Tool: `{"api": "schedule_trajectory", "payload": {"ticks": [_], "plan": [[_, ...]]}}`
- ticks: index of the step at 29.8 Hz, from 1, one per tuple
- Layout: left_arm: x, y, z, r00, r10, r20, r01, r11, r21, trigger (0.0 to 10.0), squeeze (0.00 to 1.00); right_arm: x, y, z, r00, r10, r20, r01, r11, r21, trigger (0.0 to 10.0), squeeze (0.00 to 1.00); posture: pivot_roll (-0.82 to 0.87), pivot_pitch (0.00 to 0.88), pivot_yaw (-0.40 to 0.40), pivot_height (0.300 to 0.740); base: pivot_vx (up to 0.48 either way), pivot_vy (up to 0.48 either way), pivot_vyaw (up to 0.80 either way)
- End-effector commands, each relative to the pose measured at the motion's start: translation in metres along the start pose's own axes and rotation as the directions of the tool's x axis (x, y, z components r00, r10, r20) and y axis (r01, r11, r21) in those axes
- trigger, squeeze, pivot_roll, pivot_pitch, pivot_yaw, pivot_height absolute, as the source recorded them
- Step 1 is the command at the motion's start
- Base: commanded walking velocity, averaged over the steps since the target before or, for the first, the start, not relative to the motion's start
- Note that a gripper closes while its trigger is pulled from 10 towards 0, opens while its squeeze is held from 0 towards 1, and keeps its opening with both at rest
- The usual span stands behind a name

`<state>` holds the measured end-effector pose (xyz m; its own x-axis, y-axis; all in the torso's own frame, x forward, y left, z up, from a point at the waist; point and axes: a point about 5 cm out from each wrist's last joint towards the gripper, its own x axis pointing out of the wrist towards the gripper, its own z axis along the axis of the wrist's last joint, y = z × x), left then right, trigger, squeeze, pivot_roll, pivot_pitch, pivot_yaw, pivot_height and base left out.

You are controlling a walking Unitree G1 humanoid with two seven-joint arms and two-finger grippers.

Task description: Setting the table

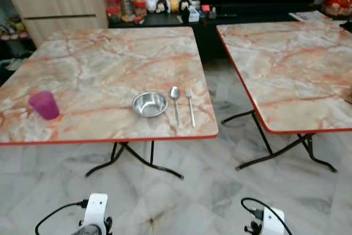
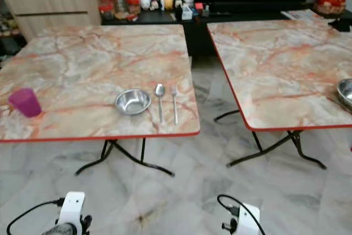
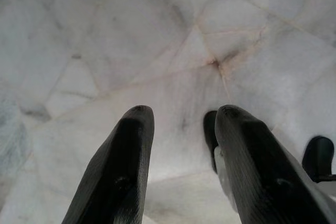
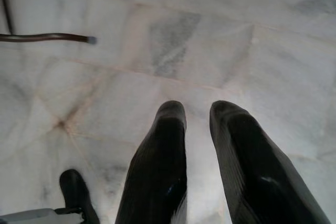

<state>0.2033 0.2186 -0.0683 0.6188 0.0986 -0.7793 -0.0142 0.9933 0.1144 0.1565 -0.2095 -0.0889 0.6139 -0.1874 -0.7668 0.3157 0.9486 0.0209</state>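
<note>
Both of your claws hang low over the marble floor, nearest the cameras. Your left claw has its fingers apart with nothing between them, and your right claw has only a narrow gap, also empty. I judge both arms still on their way because nothing is in reach yet.

Farther out, on the near right part of the left table, one place looks laid: a steel bowl, a spoon just to its right, and a fork just beyond that, the two lying parallel, handles toward you as a diner would want them. A purple cup stands well apart at the near left edge, probably waiting for another setting.

Your right eye picks up what the left misses: a second steel bowl at the right edge of its view, on the right table. Your wrist cameras add black table feet on the floor.
</note>
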Motion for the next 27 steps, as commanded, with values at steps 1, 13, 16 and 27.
{"api": "schedule_trajectory", "payload": {"ticks": [1,13,16,27], "plan": [[0.000,0.002,0.002,1.000,0.009,0.005,-0.009,1.000,-0.007,10.0,0.00,0.001,0.002,0.003,1.000,0.002,0.003,-0.002,1.000,-0.003,10.0,0.00,-0.03,0.000,-0.004,0.740,0.307,0.000,0.00],[0.000,0.001,0.000,1.000,0.004,0.000,-0.004,1.000,-0.002,10.0,0.00,0.001,0.001,0.002,1.000,0.001,0.003,-0.001,1.000,0.011,10.0,0.00,-0.02,0.000,-0.005,0.740,0.312,0.000,0.23],[0.000,0.001,0.000,1.000,0.005,0.000,-0.005,1.000,-0.005,10.0,0.00,0.001,0.001,0.002,1.000,0.003,0.001,-0.003,1.000,0.011,10.0,0.00,-0.02,0.000,-0.005,0.740,0.310,0.000,0.00],[-0.003,0.009,-0.013,0.999,0.027,-0.017,-0.029,0.997,-0.074,10.0,0.00,0.001,0.003,0.000,1.000,0.017,-0.010,-0.017,1.000,0.004,10.0,0.00,-0.02,0.000,0.003,0.740,0.024,0.000,0.00]]}}
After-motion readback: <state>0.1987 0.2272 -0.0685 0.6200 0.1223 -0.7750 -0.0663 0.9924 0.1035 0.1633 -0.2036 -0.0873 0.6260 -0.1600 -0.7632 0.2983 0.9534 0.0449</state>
